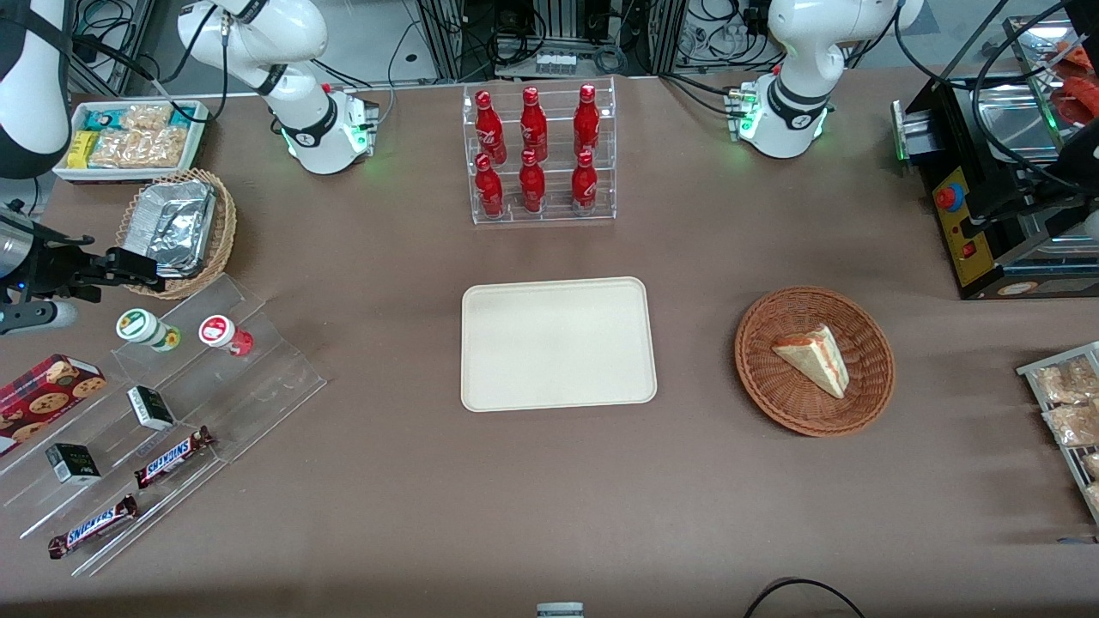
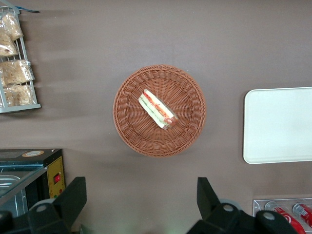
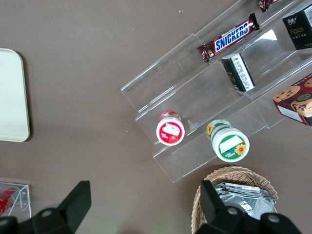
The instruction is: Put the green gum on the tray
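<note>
A brown table (image 1: 549, 506) seen from its front edge. Nearest the front camera, toward the working arm's end, a clear stepped acrylic stand (image 1: 163, 429) holds two Snickers bars (image 1: 176, 455) on its lowest steps, small dark boxes (image 1: 150, 408) a step up, and a cookie box (image 1: 47, 390) beside them.

On the stand's top step stands the green gum (image 1: 142, 327) — a small white bottle with a green-and-white lid label and a green-yellow lower band. A red-lidded bottle (image 1: 221, 333) stands just beside it, the two apart, not touching.

The tray (image 1: 558, 343), cream-beige with a low rim, lies flat in the middle of the table, well apart from the green gum. Toward the parked arm's end, a round wicker basket (image 1: 859, 395) holds a wedge sandwich (image 1: 811, 359).

The gripper (image 1: 129, 266) hangs above the table near the green gum, a little farther from the front camera, touching nothing. In the right wrist view its fingers (image 3: 78, 200) stand spread wide with nothing between them.

Farther back, a wicker basket of foil trays (image 1: 176, 223), a white snack bin (image 1: 129, 137), and, farther than the tray, a clear rack of six red bottles (image 1: 537, 154).
</note>
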### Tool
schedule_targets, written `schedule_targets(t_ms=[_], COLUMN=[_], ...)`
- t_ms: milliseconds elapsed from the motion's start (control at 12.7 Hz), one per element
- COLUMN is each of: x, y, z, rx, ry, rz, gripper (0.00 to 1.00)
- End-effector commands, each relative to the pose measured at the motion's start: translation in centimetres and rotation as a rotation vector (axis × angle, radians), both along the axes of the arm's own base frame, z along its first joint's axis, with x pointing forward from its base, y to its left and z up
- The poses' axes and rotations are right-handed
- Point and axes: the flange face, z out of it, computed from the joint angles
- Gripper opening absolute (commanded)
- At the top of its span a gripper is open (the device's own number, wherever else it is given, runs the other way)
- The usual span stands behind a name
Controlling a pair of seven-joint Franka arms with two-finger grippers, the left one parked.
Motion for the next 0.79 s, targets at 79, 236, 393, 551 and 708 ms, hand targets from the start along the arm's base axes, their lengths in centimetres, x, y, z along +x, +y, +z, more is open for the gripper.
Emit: schedule_targets(t_ms=[79, 236, 393, 551, 708], x=[0.2, 0.2, 0.2, 0.1, -0.2], y=[1.0, 0.3, -0.2, -2.0, -5.1], z=[1.0, 0.5, 0.2, -1.3, -2.7], rx=[-0.03, -0.031, -0.042, -0.051, -0.038], ry=[0.006, 0.007, 0.0, -0.011, -0.034], rz=[0.013, 0.012, 0.087, 0.209, 0.37], gripper=[1.0, 1.0, 1.0, 1.0, 1.0])
